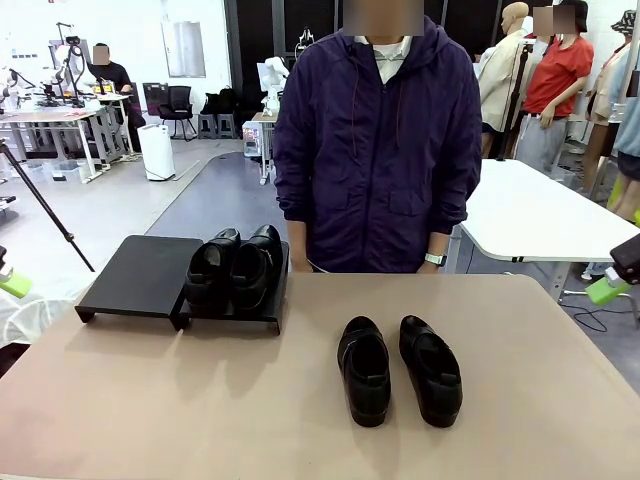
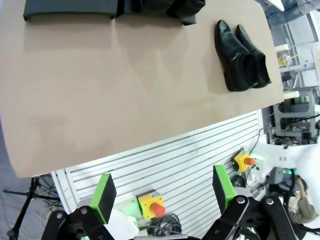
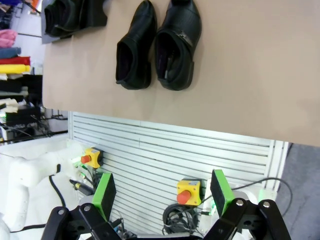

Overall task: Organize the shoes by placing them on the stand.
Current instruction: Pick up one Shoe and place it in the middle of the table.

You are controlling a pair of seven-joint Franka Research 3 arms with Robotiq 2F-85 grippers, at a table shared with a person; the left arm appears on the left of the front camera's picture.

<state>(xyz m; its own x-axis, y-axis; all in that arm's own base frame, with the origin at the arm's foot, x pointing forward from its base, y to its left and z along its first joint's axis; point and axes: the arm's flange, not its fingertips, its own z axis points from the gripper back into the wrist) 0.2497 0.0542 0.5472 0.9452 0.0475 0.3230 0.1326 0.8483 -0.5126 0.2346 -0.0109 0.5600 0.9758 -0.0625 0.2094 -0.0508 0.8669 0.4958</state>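
Left pincer (image 2: 164, 192) and right pincer (image 3: 162, 191) are spread, empty. The loose shoes (image 3: 176, 42), well ahead of the right pincer, should be pinched by the heel rim, then set on the stand (image 1: 140, 270).

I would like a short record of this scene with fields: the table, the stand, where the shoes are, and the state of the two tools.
table: tan, with a person standing at the far side
stand: black, at the table's far left; left platform bare
shoes on stand: two, side by side on the right platform
shoes on table: two, side by side, apart from the stand
left tool: open, holding nothing
right tool: open, holding nothing
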